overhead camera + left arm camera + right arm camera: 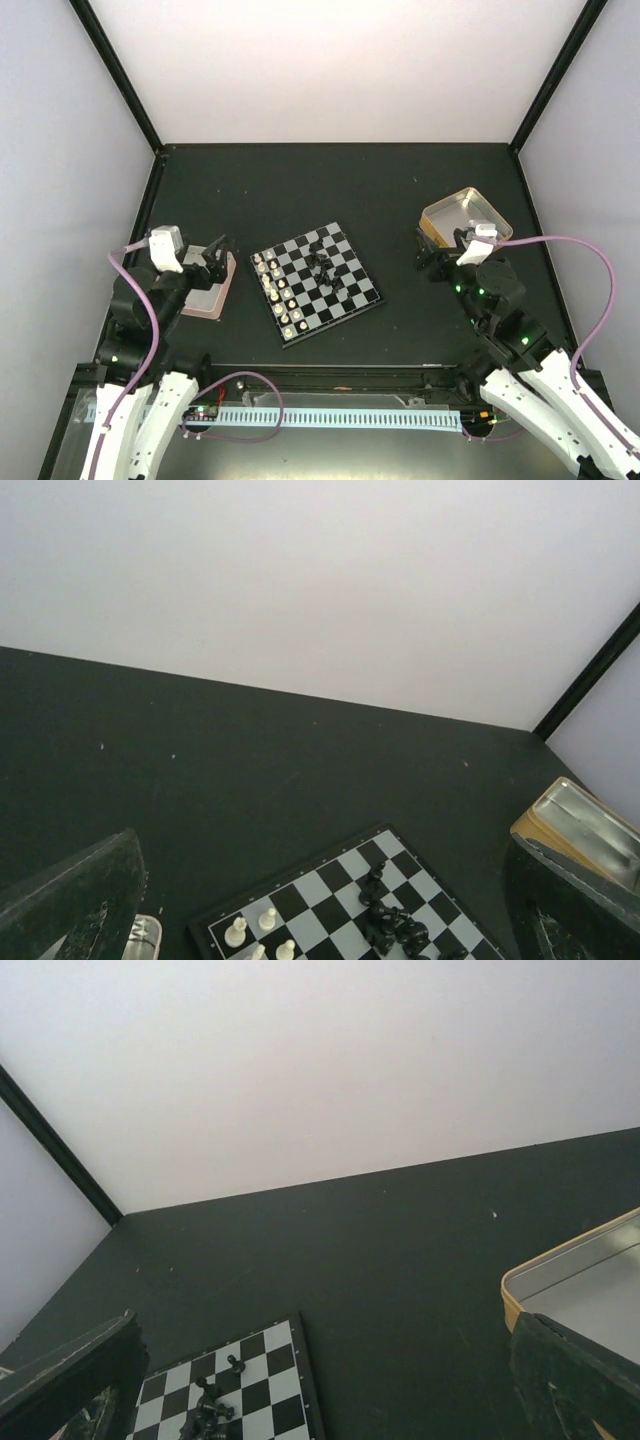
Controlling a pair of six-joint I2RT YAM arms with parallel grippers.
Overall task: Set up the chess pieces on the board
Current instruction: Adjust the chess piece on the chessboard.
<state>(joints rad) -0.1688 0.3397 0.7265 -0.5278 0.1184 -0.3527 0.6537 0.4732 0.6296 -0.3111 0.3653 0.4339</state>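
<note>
1. I am holding my left claw wide open and empty near the left edge of the tabletop.
2. I am holding my right claw open and empty near the right edge.
3. The board is lying mid-tabletop, with the black chess pieces lying heaped at its centre.

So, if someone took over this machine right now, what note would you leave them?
Left gripper: open, empty, by the silver-pink rectangular tray.
Right gripper: open, empty, beside the gold rectangular tin.
Done: cream-white chess pieces stand in two rows along the left-arm side of the small chequered board.
Left to do: black chess pieces lie heaped mid-board; stand them on the opposite side.
</note>
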